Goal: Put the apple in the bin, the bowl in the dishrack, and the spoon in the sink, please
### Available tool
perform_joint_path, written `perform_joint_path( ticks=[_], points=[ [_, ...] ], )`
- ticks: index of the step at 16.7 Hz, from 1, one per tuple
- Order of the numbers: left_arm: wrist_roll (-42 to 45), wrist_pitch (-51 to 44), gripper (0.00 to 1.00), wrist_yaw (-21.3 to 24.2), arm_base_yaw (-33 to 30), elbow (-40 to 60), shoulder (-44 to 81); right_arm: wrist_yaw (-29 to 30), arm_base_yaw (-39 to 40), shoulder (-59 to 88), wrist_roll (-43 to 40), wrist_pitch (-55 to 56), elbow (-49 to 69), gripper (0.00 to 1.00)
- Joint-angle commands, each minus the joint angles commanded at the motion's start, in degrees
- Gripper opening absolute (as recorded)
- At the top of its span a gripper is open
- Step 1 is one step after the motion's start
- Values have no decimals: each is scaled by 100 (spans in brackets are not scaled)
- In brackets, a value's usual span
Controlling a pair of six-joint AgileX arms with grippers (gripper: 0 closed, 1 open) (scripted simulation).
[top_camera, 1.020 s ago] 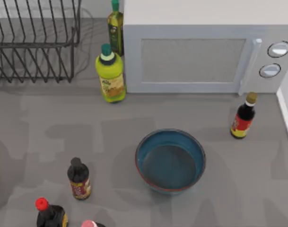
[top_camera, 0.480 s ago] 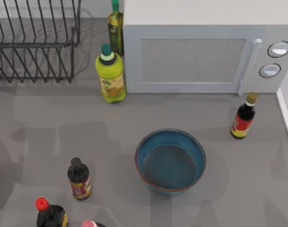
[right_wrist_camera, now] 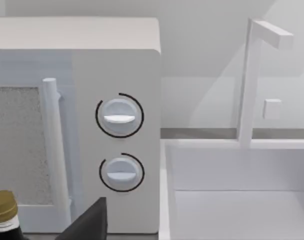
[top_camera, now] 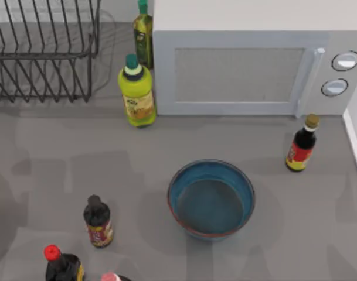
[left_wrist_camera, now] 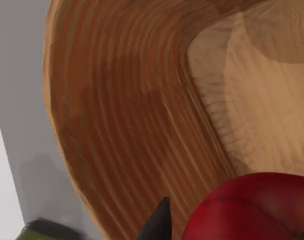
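The bowl [top_camera: 211, 199] is sitting empty in front of the microwave [top_camera: 248, 64]. The apple [left_wrist_camera: 251, 207] is hanging over a wooden bin [left_wrist_camera: 142, 115]; I cannot tell the fingers' state.

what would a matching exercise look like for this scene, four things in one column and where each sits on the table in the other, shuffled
Things:
1. large round teal-blue bowl with a reddish-brown rim
2. dark grey wire dishrack
3. yellow-green plastic bottle with a dark green cap
4. small dark bottle with a gold cap and red label

Places, by the top view:
A. far left corner of the table
B. right side, in front of the white microwave's two round dials
C. open table, near the middle
D. just beside the microwave's front left corner

Pairs: 1-C, 2-A, 3-D, 4-B
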Motion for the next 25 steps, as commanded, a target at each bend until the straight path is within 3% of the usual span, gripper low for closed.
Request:
perform_joint_path(
  ticks=[10, 21, 25],
  points=[
    [0, 0, 98, 0, 0, 0, 0, 0, 0, 0, 0, 0, 0, 100],
    [-12, 38, 100, 13, -15, -43, -49, 0, 0, 0, 0, 0, 0, 100],
    [-109, 614, 100, 193, -111, -674, -768, 0, 0, 0, 0, 0, 0, 100]
  ],
)
